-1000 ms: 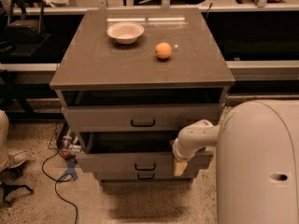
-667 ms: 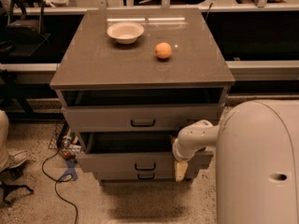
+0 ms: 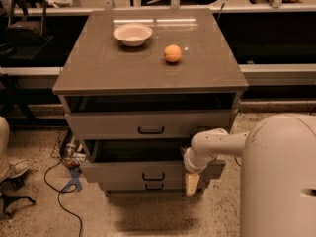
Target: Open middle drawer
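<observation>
The grey-brown cabinet [image 3: 148, 73] has three drawers. The top drawer [image 3: 148, 124] is pulled out a little. The middle drawer [image 3: 143, 172] is pulled out farther, its dark interior showing above its flat front, and it has a small black handle [image 3: 153, 176]. The lowest drawer [image 3: 154, 186] shows just below it. My gripper [image 3: 191, 183] hangs from the white arm at the right end of the middle drawer's front, pale fingertips pointing down. It is to the right of the handle, not on it.
A white bowl [image 3: 132, 34] and an orange [image 3: 172, 53] sit on the cabinet top. My white body [image 3: 279, 177] fills the lower right. Cables [image 3: 64, 181] and clutter lie on the floor at the left. A person's foot [image 3: 10, 169] is at the far left.
</observation>
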{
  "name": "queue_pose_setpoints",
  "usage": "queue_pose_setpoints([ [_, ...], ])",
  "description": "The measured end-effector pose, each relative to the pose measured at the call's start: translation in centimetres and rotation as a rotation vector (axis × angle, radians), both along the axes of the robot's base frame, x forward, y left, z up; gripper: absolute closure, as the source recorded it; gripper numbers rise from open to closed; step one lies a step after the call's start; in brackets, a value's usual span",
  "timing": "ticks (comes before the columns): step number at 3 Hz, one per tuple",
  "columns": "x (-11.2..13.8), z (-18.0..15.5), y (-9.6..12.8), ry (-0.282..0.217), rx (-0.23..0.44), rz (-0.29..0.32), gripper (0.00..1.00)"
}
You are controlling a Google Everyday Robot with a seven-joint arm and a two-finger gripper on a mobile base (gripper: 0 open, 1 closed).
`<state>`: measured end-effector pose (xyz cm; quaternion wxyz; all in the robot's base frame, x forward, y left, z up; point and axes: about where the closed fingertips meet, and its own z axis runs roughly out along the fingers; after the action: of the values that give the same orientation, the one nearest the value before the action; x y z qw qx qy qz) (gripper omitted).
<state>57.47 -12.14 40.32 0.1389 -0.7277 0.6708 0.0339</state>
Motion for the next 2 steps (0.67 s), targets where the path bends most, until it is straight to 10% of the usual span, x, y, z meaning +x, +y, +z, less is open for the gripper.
queue_pose_setpoints([
  [2,-0.51,-0.35,-0.48,0.038,-0.005,-0.047,0.36],
])
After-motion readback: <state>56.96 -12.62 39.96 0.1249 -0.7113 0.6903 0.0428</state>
